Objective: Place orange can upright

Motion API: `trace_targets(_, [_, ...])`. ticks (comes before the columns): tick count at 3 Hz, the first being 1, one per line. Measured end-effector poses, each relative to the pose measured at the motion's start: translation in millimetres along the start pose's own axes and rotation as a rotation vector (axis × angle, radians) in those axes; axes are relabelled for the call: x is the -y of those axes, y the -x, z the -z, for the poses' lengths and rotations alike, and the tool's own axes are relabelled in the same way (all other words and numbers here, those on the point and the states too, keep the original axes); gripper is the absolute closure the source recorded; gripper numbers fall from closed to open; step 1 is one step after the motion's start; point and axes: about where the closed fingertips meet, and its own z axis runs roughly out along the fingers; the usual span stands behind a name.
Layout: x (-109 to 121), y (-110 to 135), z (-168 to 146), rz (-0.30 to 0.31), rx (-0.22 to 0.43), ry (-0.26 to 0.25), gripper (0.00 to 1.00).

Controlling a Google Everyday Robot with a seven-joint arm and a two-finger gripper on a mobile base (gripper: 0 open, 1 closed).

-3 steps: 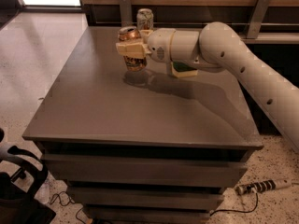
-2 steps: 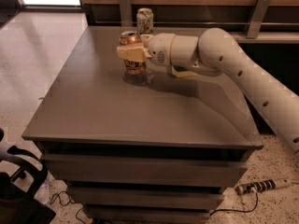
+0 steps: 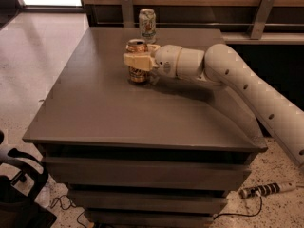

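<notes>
**Orange can upright on table, gripper clamped on it**

The orange can (image 3: pixel 138 75), a small aluminium drink can with brownish-orange and cream patterned sides and a shiny silver top, stands upright on the dark grey-brown flat-topped table (image 3: pixel 118 118). It is in the far half of the top, a little left of centre. Its base looks to be on the surface, with a faint reflection under it.

The gripper (image 3: pixel 138 57), cream-coloured with two fingers, comes in from the right at about mid-height of the can. The near finger (image 3: pixel 134 61) lies across the front of the can. The far finger shows just behind the can's right shoulder. The fingers are closed on the can, one on each side, and the can's rim shows above them.

The robot arm (image 3: pixel 237 77), white with rounded segments, runs from the wrist just right of the can out to the right edge of the view, low over the table.

A paler white-and-green can (image 3: pixel 147 25) stands upright near the far edge of the table, behind the orange can and apart from it.

A white power strip (image 3: pixel 266 190) with its cable lies on the speckled floor at lower right. Part of a black chair (image 3: pixel 16 175) shows at lower left, beside the table's front corner.
</notes>
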Motion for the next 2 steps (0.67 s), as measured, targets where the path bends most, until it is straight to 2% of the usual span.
trace_targets(1, [-0.2,4.0,0.6,-0.002,0.001,-0.001,1.0])
trace_targets(2, [-0.5,6.8,0.8,-0.002,0.001,-0.001,0.82])
